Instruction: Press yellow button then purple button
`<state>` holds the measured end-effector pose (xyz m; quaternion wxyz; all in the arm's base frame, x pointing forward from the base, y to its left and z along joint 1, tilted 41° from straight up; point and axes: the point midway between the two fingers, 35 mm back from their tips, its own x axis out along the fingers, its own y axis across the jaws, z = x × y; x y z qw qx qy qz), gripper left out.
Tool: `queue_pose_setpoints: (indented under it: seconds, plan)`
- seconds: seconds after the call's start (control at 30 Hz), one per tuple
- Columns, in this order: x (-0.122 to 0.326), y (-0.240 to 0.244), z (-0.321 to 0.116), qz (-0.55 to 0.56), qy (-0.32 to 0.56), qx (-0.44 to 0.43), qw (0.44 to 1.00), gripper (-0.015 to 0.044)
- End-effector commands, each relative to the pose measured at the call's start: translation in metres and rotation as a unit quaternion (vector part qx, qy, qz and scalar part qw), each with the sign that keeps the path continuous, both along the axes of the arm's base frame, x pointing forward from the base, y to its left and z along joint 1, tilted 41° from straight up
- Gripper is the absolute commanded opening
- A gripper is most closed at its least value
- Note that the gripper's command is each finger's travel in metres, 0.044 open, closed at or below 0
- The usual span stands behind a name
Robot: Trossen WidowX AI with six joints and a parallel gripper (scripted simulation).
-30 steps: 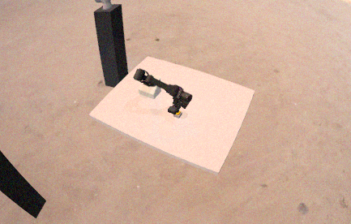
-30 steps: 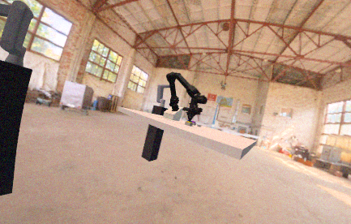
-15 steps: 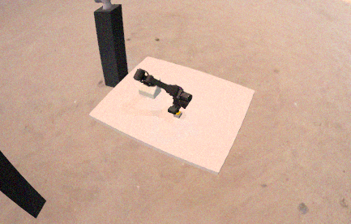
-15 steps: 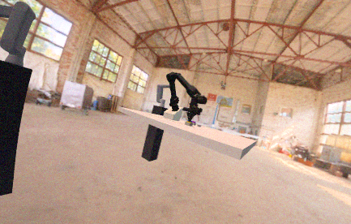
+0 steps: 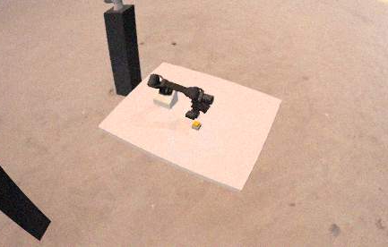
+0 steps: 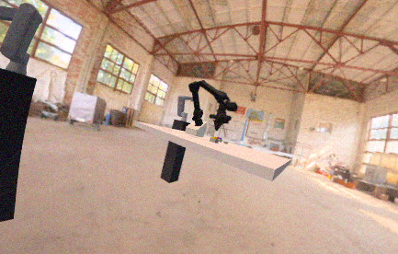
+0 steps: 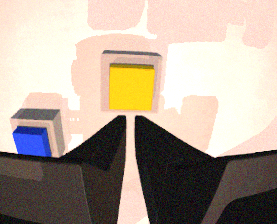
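In the wrist view, a blue button (image 7: 32,140) sits at the left on the pale tabletop (image 7: 242,43), partly hidden behind the left finger. To its right, mid-frame, is the yellow button (image 7: 132,87) in its grey housing, just beyond the fingertips and not touched by them. The pincer (image 7: 130,123) is drawn together with only a narrow slit between the fingers, holding nothing. From the top, the pincer (image 5: 193,114) hangs above the tabletop (image 5: 243,134), just beside the yellow button (image 5: 196,124).
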<state>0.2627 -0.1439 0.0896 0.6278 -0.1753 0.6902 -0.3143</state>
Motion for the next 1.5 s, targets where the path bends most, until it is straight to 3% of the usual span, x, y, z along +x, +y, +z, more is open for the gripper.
queue_pose_setpoints:
  seconds: [0.0, 0.2, 0.43, 0.7, 0.93, 1.1, 1.47]
  plan:
    - [0.006, 0.024, 0.031, 0.003, -0.010, -0.002, 1.000, 0.0020]
    - [0.009, 0.034, 0.023, 0.004, -0.012, 0.002, 1.000, 0.0020]
    - [0.007, 0.130, -0.049, 0.010, -0.015, 0.027, 0.999, 0.0020]
    - [-0.052, 0.216, -0.118, 0.003, -0.009, 0.008, 1.000, 0.0020]
    - [-0.059, 0.219, -0.125, 0.003, -0.010, 0.004, 1.000, 0.0020]
    - [-0.066, 0.183, -0.168, 0.003, -0.010, 0.003, 1.000, 0.0020]
    - [-0.067, 0.175, -0.177, 0.003, -0.010, 0.003, 1.000, 0.0020]
